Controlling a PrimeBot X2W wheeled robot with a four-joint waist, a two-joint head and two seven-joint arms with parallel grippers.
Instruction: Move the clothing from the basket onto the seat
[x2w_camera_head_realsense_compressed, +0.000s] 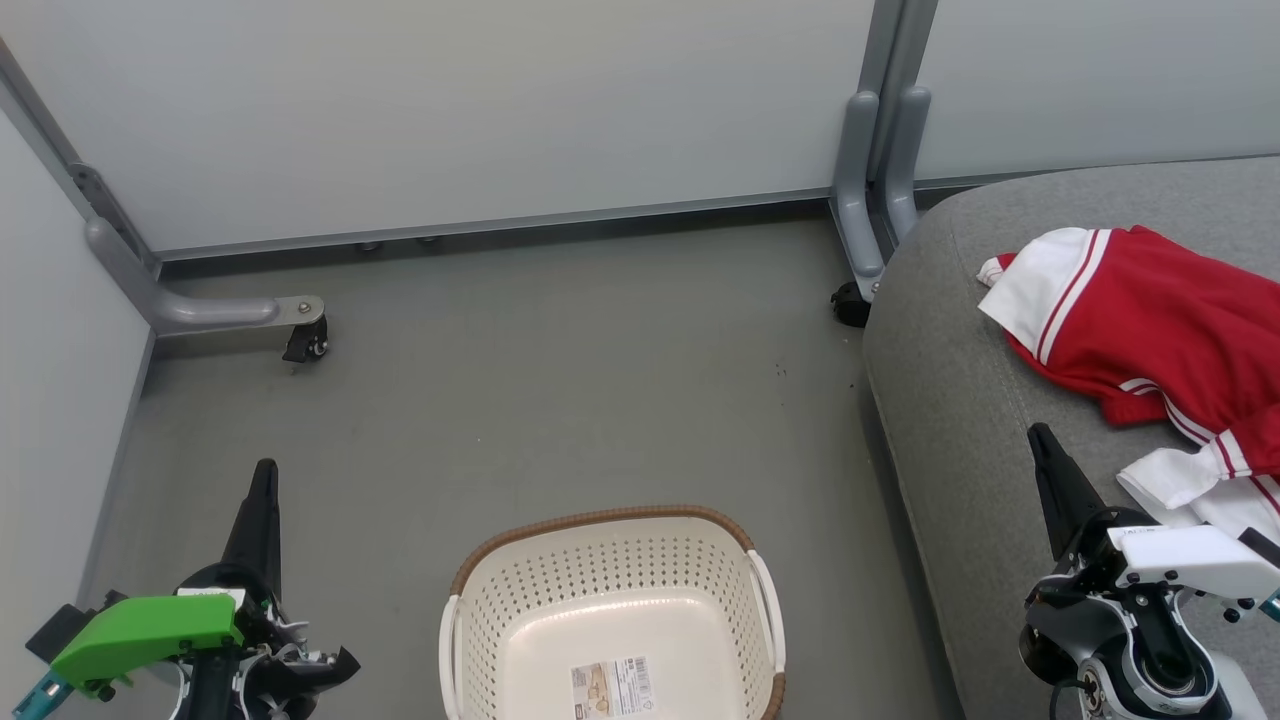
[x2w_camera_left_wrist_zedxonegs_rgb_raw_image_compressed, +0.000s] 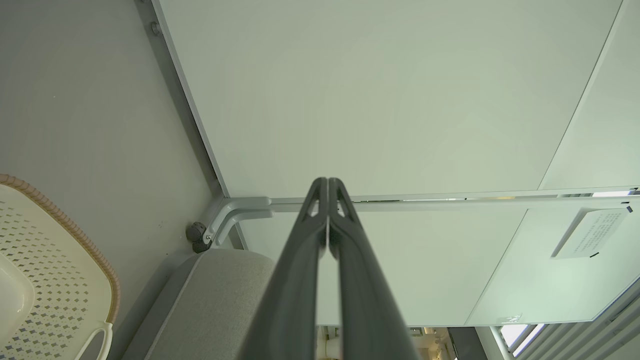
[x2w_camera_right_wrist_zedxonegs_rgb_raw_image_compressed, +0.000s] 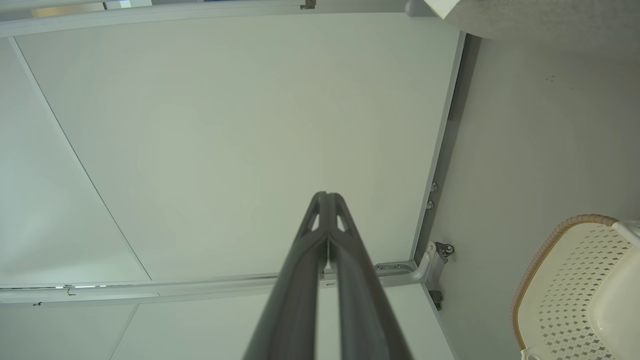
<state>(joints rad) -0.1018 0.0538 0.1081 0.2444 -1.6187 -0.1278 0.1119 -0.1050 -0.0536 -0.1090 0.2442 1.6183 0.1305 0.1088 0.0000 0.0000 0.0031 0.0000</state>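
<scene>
- Left gripper (x2w_camera_head_realsense_compressed: 265, 480) sits at 8 o'clock in the head view, jaws pressed together with nothing between them, tip pointing toward 12 o'clock above the floor (x2w_camera_head_realsense_compressed: 560, 380).
- Right gripper (x2w_camera_head_realsense_compressed: 1042, 440) sits at 4 o'clock, jaws likewise closed and empty, its tip over the seat (x2w_camera_head_realsense_compressed: 940, 400) and near the clothing (x2w_camera_head_realsense_compressed: 1150, 320).
- Heaped red and white, the clothing lies on the seat at 3 o'clock, running past the view's right edge.
- At 6 o'clock, between the 2 grippers, the basket (x2w_camera_head_realsense_compressed: 600, 522) stands on the floor, a label (x2w_camera_head_realsense_compressed: 612, 688) on its cream bottom.
- Pale panels (x2w_camera_head_realsense_compressed: 500, 100) close off 12 o'clock; a caster (x2w_camera_head_realsense_compressed: 305, 345) on a grey leg sits at 10 o'clock.
</scene>
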